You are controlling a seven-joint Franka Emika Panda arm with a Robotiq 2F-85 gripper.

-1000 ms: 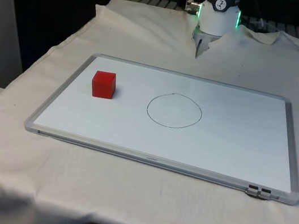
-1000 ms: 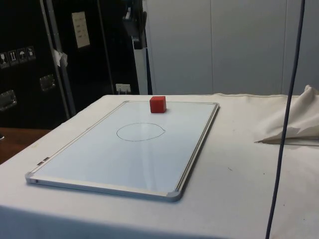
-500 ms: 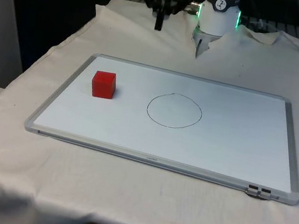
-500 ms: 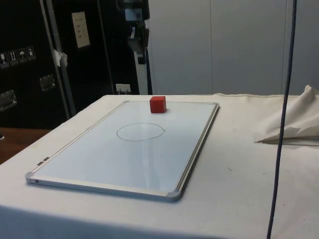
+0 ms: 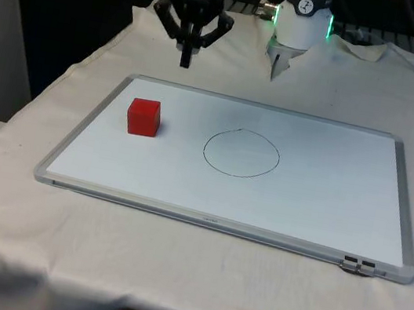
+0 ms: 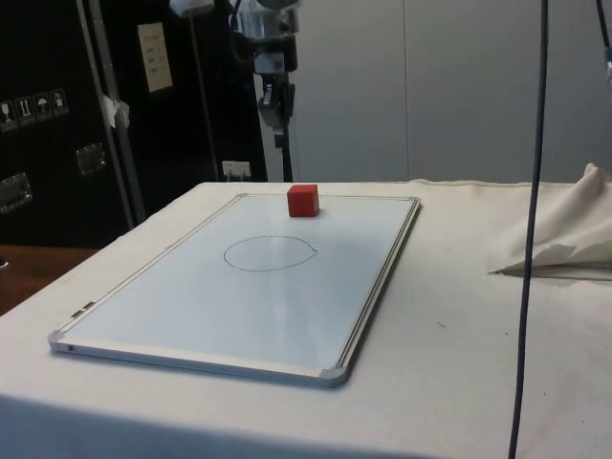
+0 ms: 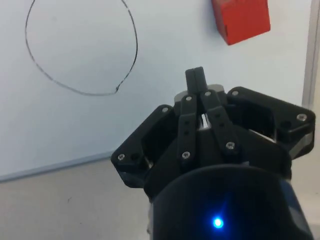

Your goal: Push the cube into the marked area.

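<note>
A red cube (image 5: 143, 116) (image 6: 303, 200) (image 7: 241, 19) rests on the whiteboard (image 5: 328, 191) toward the front view's left. A hand-drawn circle (image 5: 241, 153) (image 6: 269, 253) (image 7: 80, 47) marks the board's middle, apart from the cube. My black gripper (image 5: 185, 61) (image 6: 279, 142) (image 7: 195, 76) hangs in the air above the board's far edge, behind the cube and well above it. Its fingers are pressed together, shut on nothing.
The whiteboard has a grey frame and lies flat on the white cloth (image 5: 16, 203). A fold of cloth (image 6: 564, 239) bunches up near the robot base (image 5: 303, 20). A dark cable (image 6: 531, 229) hangs down in the side view.
The gripper has come down and moved toward the front view's left, from near the robot base to above the board's far edge. The cube has not moved.
</note>
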